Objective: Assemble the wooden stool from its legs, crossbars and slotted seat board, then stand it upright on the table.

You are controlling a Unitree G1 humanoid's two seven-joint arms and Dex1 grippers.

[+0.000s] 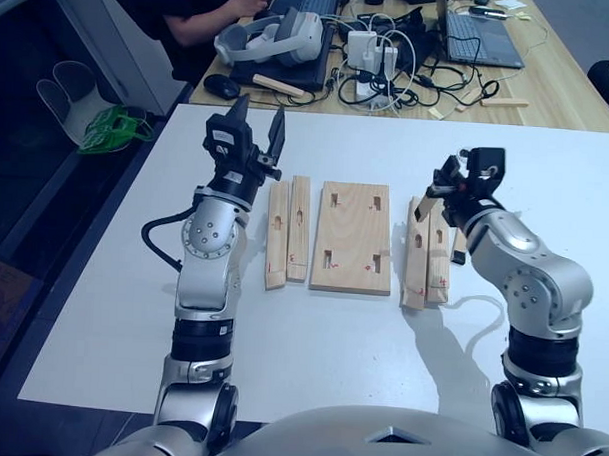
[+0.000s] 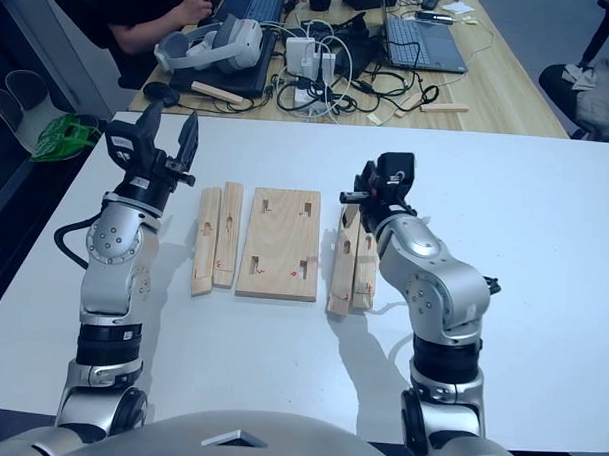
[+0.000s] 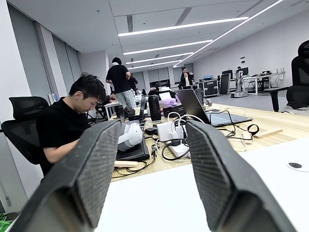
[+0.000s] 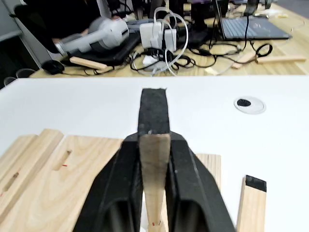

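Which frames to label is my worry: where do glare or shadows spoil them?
Left eye view: the right arm shadows the table, no glare, and the seat board casts hardly any shadow. Left wrist view: ceiling light strips glare, left gripper dark before them. Right wrist view: right gripper dark, its wooden piece lit.

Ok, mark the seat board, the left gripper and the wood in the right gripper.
seat board (image 1: 352,238): left eye view, bare centre between the slots.
left gripper (image 1: 261,108): left eye view, midway between its open fingertips.
wooden piece (image 4: 154,157): right wrist view, its gripped end.
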